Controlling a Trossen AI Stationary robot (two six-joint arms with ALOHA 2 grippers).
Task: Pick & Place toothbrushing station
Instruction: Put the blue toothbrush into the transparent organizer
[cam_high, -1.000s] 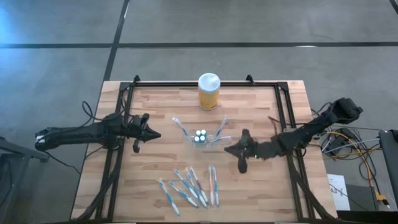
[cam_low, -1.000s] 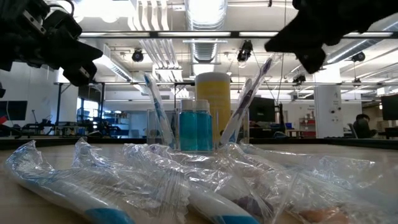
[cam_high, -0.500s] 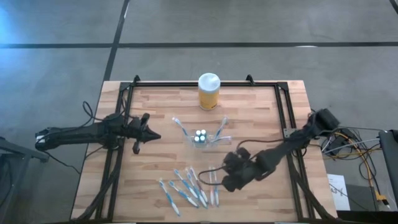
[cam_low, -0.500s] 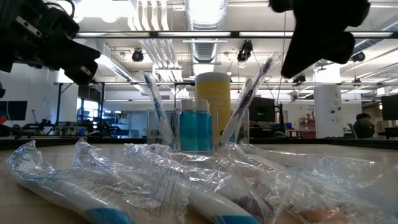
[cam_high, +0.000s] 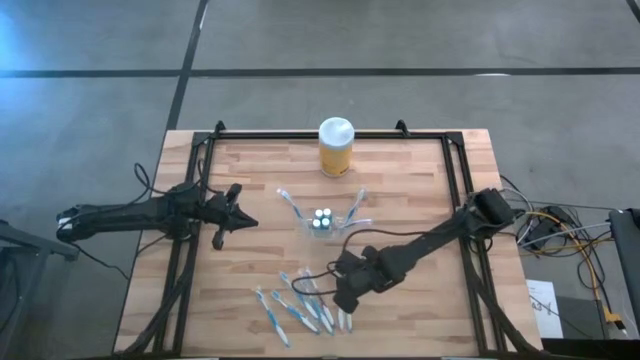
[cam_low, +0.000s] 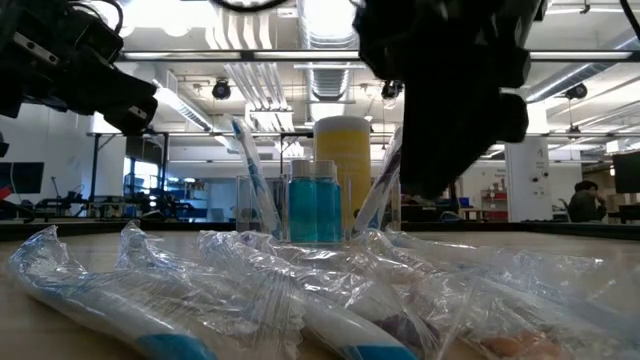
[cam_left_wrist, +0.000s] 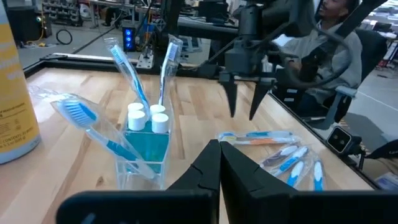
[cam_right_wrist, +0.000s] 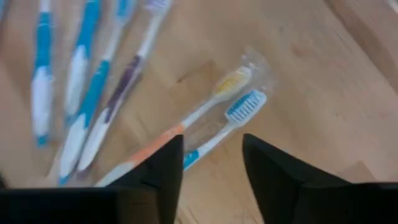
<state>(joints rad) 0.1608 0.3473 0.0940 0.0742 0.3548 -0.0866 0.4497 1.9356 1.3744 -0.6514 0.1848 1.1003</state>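
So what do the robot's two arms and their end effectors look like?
Both arms are dark, slender and jointed. The left end effector ends in two tapered black fingers; the right end effector has two pointed black fingers. Black cables trail from the left arm, beside the table's edge.

My fingers (cam_right_wrist: 273, 180) are showing dark, almost black, against the pale striped wood of the table (cam_right_wrist: 323, 74). Under them one wrapped toothbrush (cam_right_wrist: 186, 127) is wearing orange with a yellowish head, its neighbour (cam_right_wrist: 233, 121) blue and white. The jar (cam_high: 336, 148) is glowing yellow under a white lid.
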